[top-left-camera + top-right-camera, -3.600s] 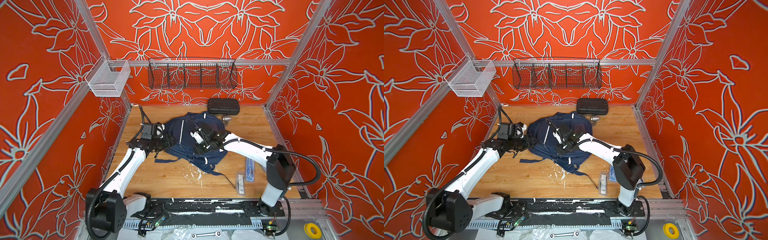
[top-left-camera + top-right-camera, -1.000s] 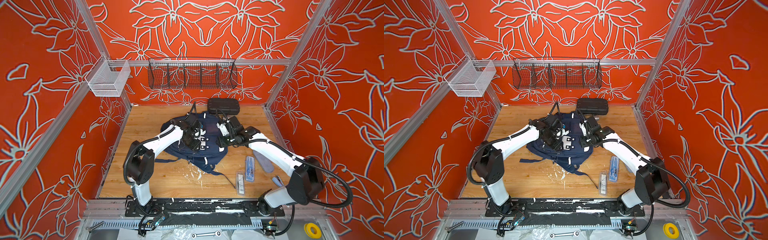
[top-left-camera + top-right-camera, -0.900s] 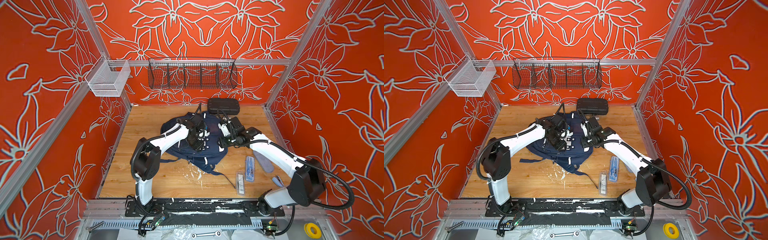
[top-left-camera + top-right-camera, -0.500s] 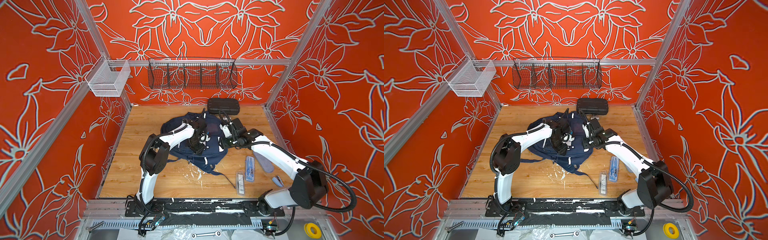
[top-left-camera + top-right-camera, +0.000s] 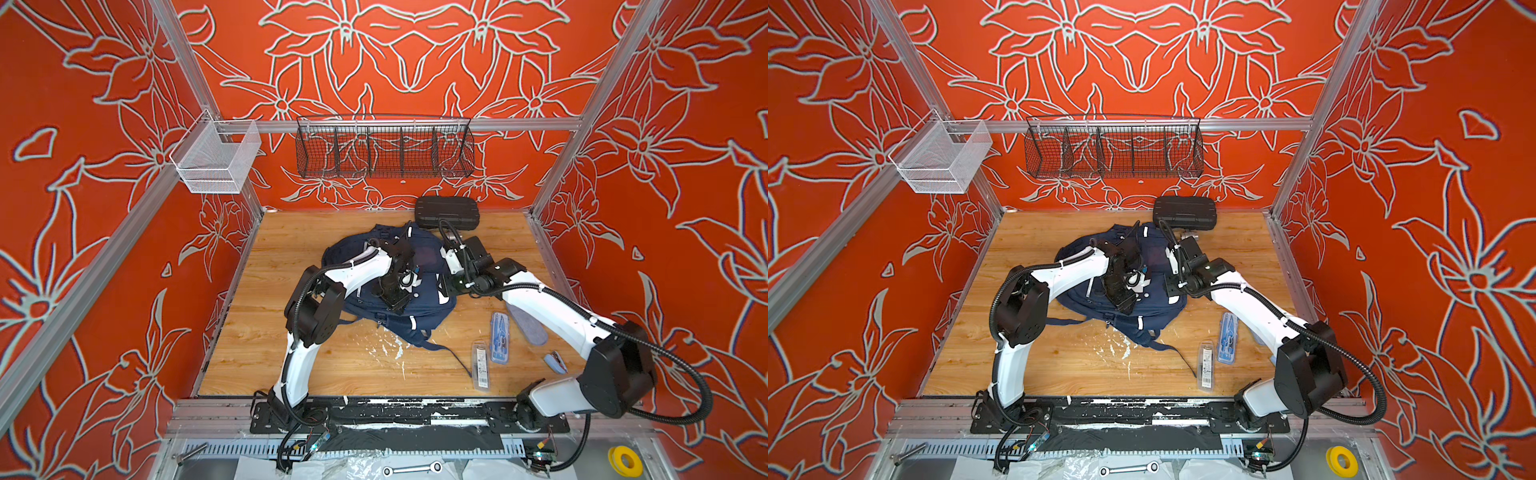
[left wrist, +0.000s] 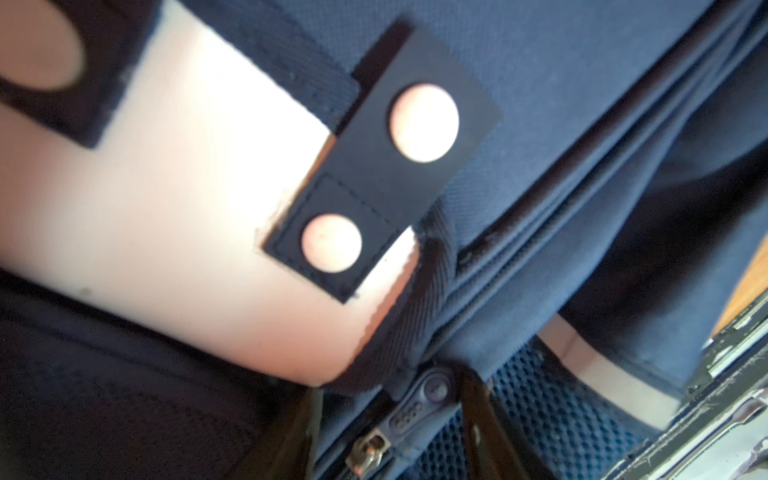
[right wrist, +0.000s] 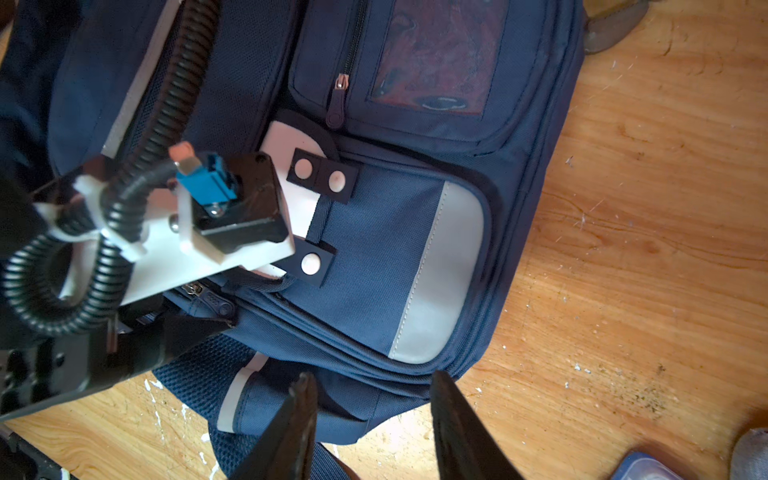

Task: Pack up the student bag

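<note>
Near edge of desk [image 5: 332, 365]: clear pen box [image 5: 481, 365], blue geometry set [image 5: 500, 338] and grey pouch [image 5: 527, 325], all unpacked.

Mid-desk: student bag [image 5: 432, 305] lies flat, front pockets up.

Left hand [image 6: 388, 386] has swung in from the bag's left edge onto the front pocket. Its fingers are spread with the zipper pull [image 6: 419, 399] between them, seemingly not yet pinched; the view is blurred.

Right hand [image 7: 374, 378] has backed off to the bag's right flank, spread and empty.

Reading: the pocket gets opened before anything goes in.

Far: black case [image 5: 446, 212] by the back wall.
</note>
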Controlling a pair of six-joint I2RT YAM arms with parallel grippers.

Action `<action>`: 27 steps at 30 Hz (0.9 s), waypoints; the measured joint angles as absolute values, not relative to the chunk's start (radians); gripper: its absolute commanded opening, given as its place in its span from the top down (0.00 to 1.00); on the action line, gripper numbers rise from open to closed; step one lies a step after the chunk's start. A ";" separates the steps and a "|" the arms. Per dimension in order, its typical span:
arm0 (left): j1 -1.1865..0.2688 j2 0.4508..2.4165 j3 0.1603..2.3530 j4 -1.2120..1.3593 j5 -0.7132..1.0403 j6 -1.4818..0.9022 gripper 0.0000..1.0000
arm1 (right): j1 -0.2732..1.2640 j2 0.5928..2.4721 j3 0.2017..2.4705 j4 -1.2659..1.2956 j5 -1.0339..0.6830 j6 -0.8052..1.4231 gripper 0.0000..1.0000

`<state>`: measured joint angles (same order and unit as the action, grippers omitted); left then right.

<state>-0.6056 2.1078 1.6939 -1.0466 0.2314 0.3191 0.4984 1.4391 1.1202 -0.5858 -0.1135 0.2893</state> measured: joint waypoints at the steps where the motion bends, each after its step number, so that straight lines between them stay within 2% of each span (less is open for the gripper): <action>1: -0.608 2.112 1.700 -1.050 0.228 0.321 0.46 | 0.498 1.439 1.116 -0.585 -0.113 0.294 0.53; 11: -0.658 2.115 1.695 -1.010 0.202 0.353 0.45 | 0.498 1.431 1.090 -0.565 -0.113 0.326 0.54; 18: -0.668 2.018 1.550 -0.864 0.182 0.396 0.43 | 0.498 1.394 1.058 -0.558 -0.103 0.349 0.54; 27: -0.682 1.964 1.472 -0.764 0.171 0.478 0.50 | 0.498 1.348 1.038 -0.535 -0.063 0.364 0.54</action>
